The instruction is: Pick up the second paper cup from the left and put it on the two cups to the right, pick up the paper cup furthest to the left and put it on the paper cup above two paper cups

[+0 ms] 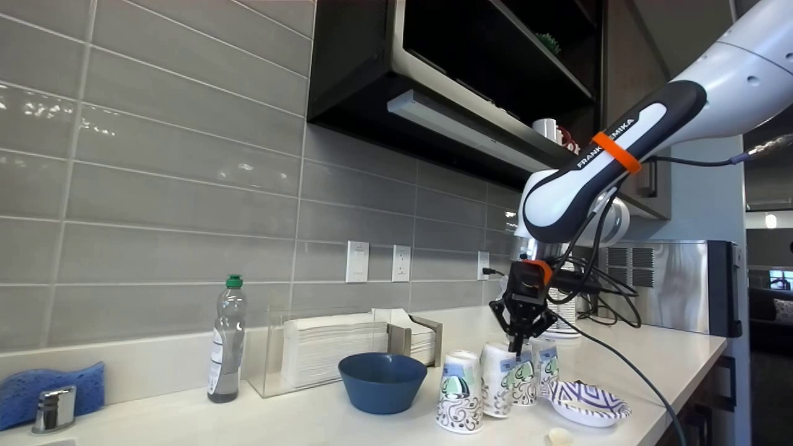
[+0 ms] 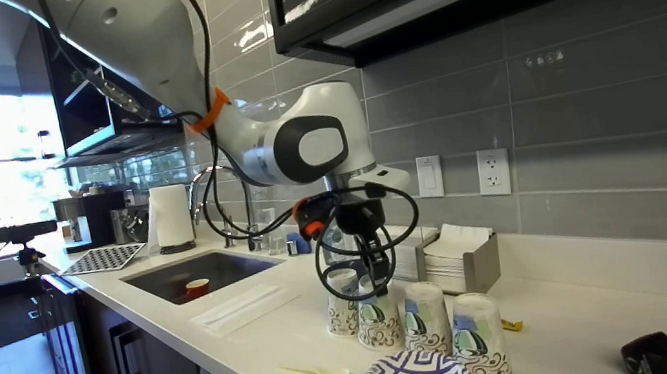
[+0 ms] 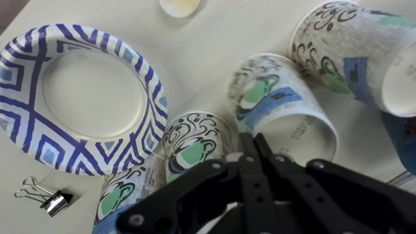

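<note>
Several patterned paper cups stand upside down in a close row on the counter. My gripper (image 3: 254, 136) is shut on the base rim of the second paper cup from the left (image 1: 495, 389) (image 2: 380, 320) (image 3: 271, 94). One finger lies outside its wall, the other over the recessed base. Whether that cup is raised, I cannot tell. To its left stands the paper cup furthest to the left (image 1: 460, 396) (image 2: 343, 316) (image 3: 328, 55). The two cups to the right are the nearer one (image 1: 525, 383) (image 3: 195, 146) and the end one (image 1: 549, 367) (image 2: 482, 345), partly hidden in the wrist view.
A white-and-blue dish (image 1: 610, 412) (image 3: 94, 94) sits against the right-hand cups. A plastic spoon (image 2: 320, 371) lies in front. Behind are a blue bowl (image 1: 382, 387) and napkin holders (image 1: 334, 353). A binder clip (image 3: 53, 201) lies past the end cup. The bottle (image 1: 226, 347) is farther left.
</note>
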`<act>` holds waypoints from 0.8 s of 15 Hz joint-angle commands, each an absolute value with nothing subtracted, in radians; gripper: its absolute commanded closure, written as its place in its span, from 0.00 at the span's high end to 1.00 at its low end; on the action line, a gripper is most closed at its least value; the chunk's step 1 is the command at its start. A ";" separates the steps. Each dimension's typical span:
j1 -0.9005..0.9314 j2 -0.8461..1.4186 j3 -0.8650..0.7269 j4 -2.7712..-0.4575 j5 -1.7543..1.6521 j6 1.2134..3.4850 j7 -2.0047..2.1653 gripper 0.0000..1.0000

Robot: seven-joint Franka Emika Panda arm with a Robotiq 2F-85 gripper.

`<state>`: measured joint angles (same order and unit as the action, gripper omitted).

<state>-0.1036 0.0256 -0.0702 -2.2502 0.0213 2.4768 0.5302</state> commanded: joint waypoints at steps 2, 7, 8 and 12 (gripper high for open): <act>-0.087 0.019 -0.076 -2.239 -0.028 2.469 0.587 0.01; -0.072 -0.049 -0.064 -2.256 -0.103 2.430 0.657 0.01; -0.069 -0.072 -0.058 -2.259 -0.124 2.410 0.675 0.01; -0.066 -0.180 -0.018 -2.248 -0.151 2.290 0.715 0.01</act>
<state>-0.0723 -0.0848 -0.0440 -2.2460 -0.1129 2.3790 0.6632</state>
